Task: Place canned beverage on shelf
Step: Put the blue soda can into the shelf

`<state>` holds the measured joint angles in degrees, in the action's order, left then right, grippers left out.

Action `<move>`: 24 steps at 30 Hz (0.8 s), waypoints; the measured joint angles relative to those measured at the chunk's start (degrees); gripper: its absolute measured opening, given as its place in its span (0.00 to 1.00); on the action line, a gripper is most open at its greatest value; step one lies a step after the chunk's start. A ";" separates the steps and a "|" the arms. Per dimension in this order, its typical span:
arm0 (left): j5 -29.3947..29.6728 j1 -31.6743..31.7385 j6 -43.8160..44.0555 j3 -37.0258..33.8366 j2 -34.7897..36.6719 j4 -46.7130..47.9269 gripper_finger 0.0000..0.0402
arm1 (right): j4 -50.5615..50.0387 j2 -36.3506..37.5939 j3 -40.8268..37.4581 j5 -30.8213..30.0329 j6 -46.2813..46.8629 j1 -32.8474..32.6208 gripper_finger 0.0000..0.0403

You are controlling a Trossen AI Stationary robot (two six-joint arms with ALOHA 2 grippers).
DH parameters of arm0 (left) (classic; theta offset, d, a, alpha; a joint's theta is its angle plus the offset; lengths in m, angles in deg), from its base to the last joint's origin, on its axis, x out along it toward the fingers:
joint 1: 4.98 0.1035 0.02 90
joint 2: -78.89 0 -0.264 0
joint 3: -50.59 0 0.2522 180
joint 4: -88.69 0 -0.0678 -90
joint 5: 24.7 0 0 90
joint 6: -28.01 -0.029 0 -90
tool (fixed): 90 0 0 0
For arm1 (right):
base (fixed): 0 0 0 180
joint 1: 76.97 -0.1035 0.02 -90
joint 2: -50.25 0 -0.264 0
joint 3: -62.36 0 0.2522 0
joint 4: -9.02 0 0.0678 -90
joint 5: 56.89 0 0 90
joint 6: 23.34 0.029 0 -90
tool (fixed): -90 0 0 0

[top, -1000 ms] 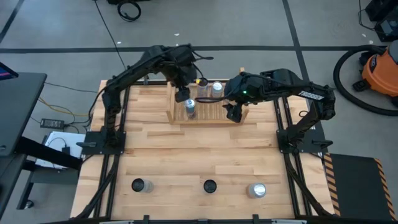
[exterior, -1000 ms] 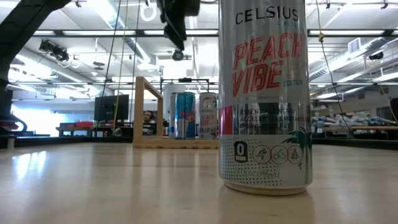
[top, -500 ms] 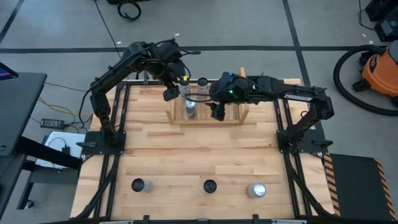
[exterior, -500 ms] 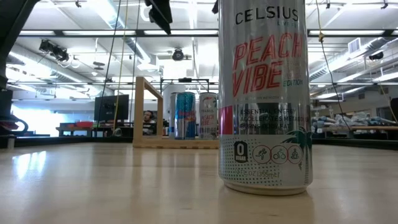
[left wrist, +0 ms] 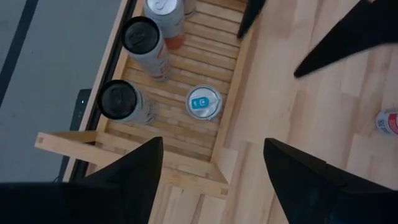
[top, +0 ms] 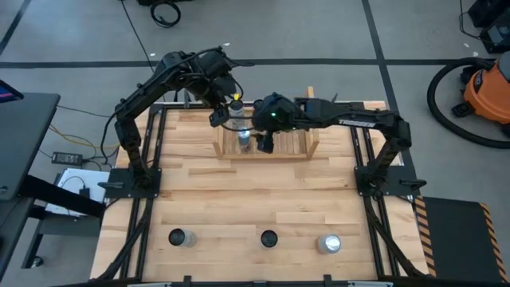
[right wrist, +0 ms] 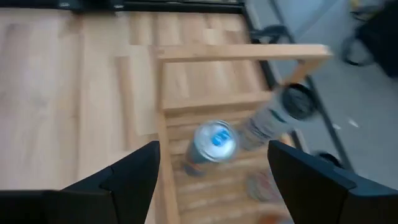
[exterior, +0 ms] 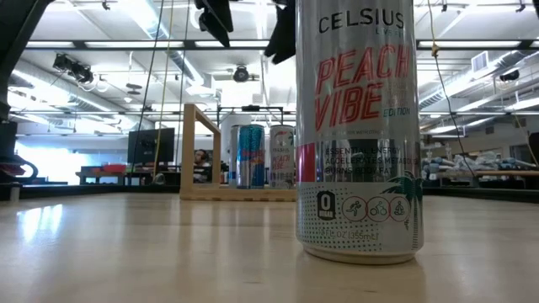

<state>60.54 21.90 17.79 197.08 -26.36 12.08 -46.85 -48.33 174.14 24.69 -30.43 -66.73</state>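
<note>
The shelf (top: 267,139) stands at the twelve o'clock edge of the wooden table (top: 255,207) in the high view, a light slatted rack with upright end boards. In the left wrist view it holds five cans: a blue-topped can (left wrist: 204,102) near its front rail, two black-lidded cans (left wrist: 124,102) behind it toward the end board, and a silver-topped can (left wrist: 163,9) further along with another partly in view beside it. In the low view the rack shows far back with a silver, a blue and a Peach Vibe can standing upright in it.

The right gripper (top: 263,143) hangs over the shelf's middle, just at three o'clock of the blue-topped can; its fingers (right wrist: 134,177) stand apart and empty, the can showing between them below. The left gripper (top: 217,118) hovers above the shelf's nine o'clock end, fingers (left wrist: 134,165) apart, holding nothing.

Along the table's six o'clock edge stand three more cans, well apart: a silver can (top: 177,237), a dark-topped can (top: 268,238) and a Celsius Peach Vibe can (top: 329,243), which fills the low view's foreground, upright.
</note>
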 joint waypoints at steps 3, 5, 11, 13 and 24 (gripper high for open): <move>-0.06 -0.30 0.21 0.00 0.00 0.06 0.70 | 0.92 -2.39 0.00 4.16 -2.75 1.22 0.76; -0.04 -0.57 0.44 0.00 -0.02 0.06 0.70 | 1.01 -3.76 0.00 4.93 -3.56 2.13 0.76; -0.02 -1.17 0.57 -0.02 -0.02 0.22 0.70 | 1.74 -7.62 0.00 8.40 -3.70 5.09 0.76; -0.02 -1.16 0.59 -0.02 -0.02 0.25 0.70 | 3.05 -8.72 0.00 9.59 -3.72 5.82 0.76; 0.07 -1.12 0.55 -0.04 -0.07 0.32 0.70 | 6.64 -14.07 0.07 11.06 -6.58 7.51 0.75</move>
<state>60.61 20.77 18.34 197.03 -26.42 12.40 -40.21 -62.40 174.21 35.76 -37.01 -59.22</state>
